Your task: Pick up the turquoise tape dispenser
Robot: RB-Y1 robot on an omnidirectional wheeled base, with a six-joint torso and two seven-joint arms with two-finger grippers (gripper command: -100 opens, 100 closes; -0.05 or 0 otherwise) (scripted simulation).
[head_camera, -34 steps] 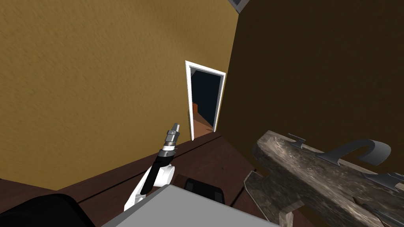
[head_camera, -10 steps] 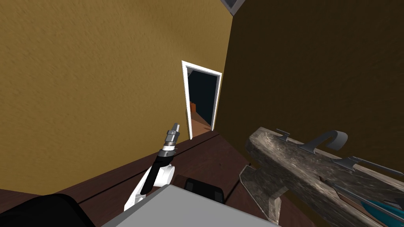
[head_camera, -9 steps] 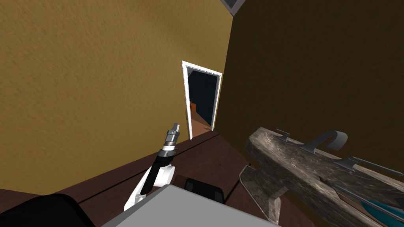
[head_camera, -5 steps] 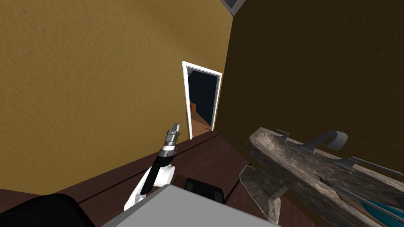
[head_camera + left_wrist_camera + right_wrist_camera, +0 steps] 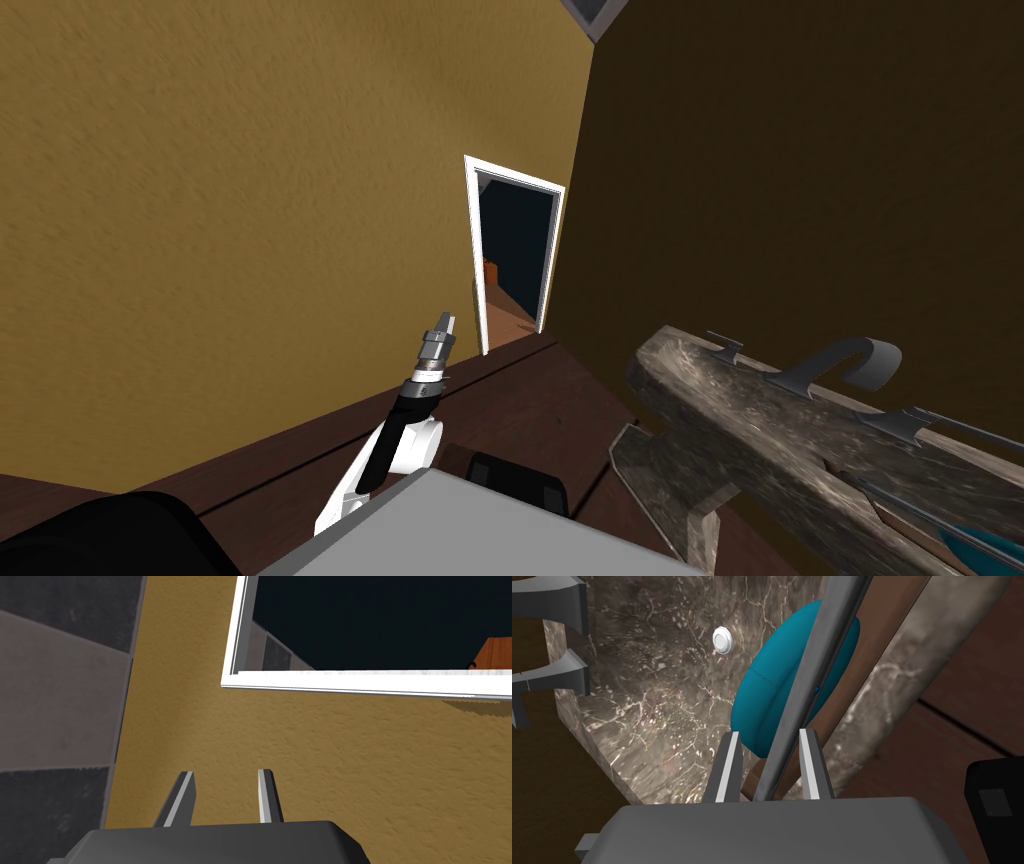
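teal, smooth and dome-shaped, the tape dispenser (image 5: 767, 696) lies at twelve o'clock of the right gripper (image 5: 769, 733), just beyond its two blade fingers. these stand apart and clamp nothing. a flat grey bar (image 5: 812, 671) slants up between them, with a gap on either side, and crosses the dispenser's face. outward lie veined brown-grey marble (image 5: 662, 701) with a white round knob (image 5: 722, 641) at ten o'clock, and a brown wood-grained strip (image 5: 872, 661) at one o'clock. against half a second ago the whole head view has slid a little, which is my own move. the dispenser's teal sliver at five o'clock has shrunk toward the frame edge, below the curved grey spout (image 5: 850, 360). the approach is probably still being aligned and the grasp not begun; the bar may obstruct closing. the left gripper (image 5: 226, 773), raised at my eleven o'clock, also has its fingers apart and empty.
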